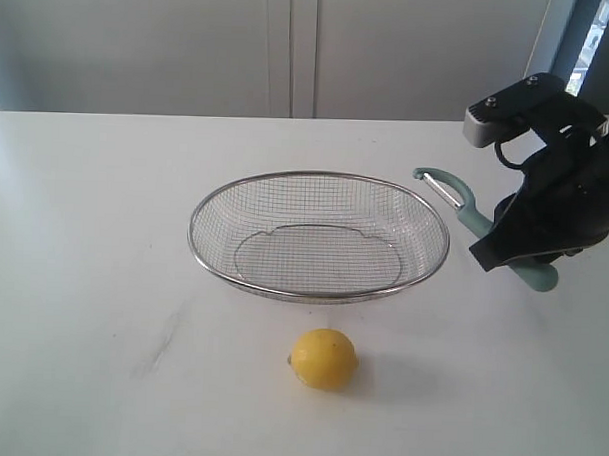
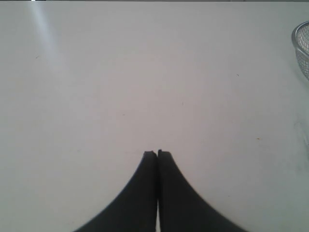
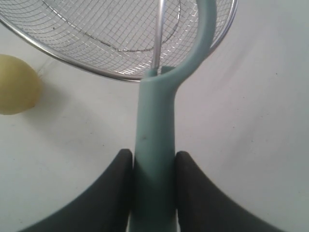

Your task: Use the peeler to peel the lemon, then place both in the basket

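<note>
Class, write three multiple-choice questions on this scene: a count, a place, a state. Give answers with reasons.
1. How many things are in the basket? A none; B one; C two.
2. Where is the lemon? A in the basket; B in a gripper; C on the table.
3. The right gripper is: A open; B shut on the peeler; C shut on the lemon.
Answers: 1 A, its mesh is bare. 2 C, it lies outside the rim. 3 B, its jaws clamp the handle.
</note>
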`<move>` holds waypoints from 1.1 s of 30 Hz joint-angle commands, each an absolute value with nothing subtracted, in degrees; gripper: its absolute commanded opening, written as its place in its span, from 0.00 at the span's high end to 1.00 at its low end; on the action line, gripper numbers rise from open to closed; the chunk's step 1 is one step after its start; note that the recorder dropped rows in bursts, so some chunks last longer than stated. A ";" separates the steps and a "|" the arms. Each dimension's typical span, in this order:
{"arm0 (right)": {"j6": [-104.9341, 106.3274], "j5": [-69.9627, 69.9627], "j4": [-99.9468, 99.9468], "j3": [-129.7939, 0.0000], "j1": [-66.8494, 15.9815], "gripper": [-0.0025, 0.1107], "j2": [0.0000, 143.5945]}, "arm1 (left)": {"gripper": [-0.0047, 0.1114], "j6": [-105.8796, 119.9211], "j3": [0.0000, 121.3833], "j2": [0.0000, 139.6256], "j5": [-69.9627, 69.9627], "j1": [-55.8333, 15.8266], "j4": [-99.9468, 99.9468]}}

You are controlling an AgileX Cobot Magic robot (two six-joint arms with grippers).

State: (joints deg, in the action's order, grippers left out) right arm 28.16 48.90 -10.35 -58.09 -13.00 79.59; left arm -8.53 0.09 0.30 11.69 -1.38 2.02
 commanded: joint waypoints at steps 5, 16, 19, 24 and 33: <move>27.87 48.10 -10.64 -57.94 -12.61 0.98 79.48 | 0.96 -8.97 0.00 0.00 11.67 -1.31 1.96; 27.87 48.10 -10.64 -57.94 -12.61 0.98 79.48 | 0.96 -8.97 0.00 0.00 11.30 -1.31 1.96; 27.87 48.10 -10.64 -57.94 -12.61 0.98 79.48 | 0.96 -8.97 0.00 0.00 8.07 -1.31 1.96; 27.87 48.10 -10.64 -57.94 -12.61 0.98 79.48 | 0.96 -8.97 0.00 0.00 -0.44 -1.31 1.96; 27.87 48.10 -10.64 -57.94 -12.61 0.98 79.48 | 0.96 -8.97 0.00 0.00 -8.72 -1.31 1.96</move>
State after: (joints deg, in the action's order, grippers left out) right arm 28.07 48.90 -10.35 -58.09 -13.00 79.59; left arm -8.53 0.09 0.21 -4.87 -1.38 2.02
